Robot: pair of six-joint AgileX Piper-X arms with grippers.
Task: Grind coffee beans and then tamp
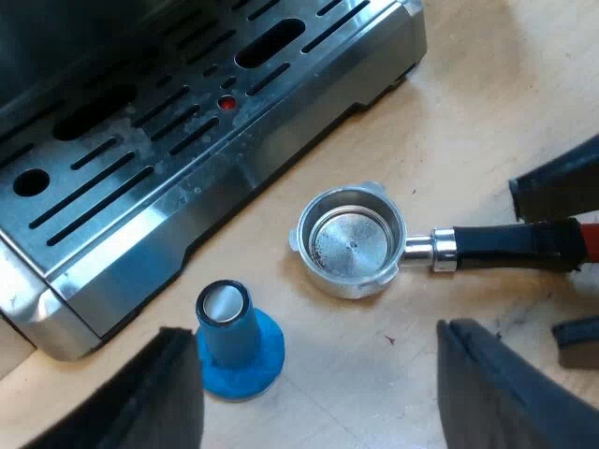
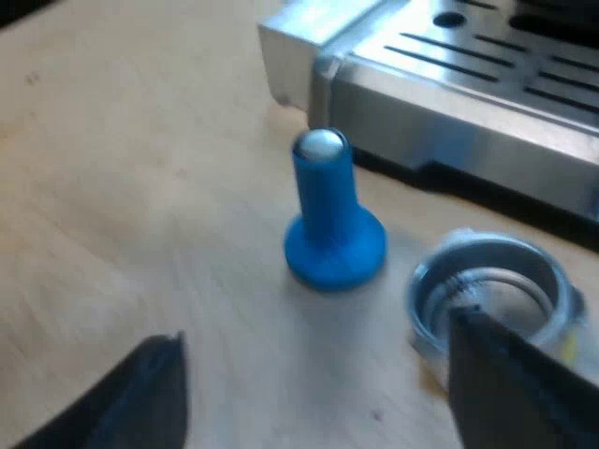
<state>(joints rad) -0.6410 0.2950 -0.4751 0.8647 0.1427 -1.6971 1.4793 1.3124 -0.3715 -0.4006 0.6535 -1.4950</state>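
The metal holder (image 1: 440,249) lies flat on the wooden table (image 1: 487,84), basket mouth up, near the espresso machine (image 1: 187,178) (its slotted drip tray). The holder's long axis runs along the table. Its dark handle points away from the basket, red end by my right arm's black fingers. The blue tamper (image 1: 236,341) stands upright near the basket, base down. My left gripper (image 1: 314,346) hangs above them, fingers spread and empty. The right gripper (image 2: 316,332) is also spread wide, holding nothing.
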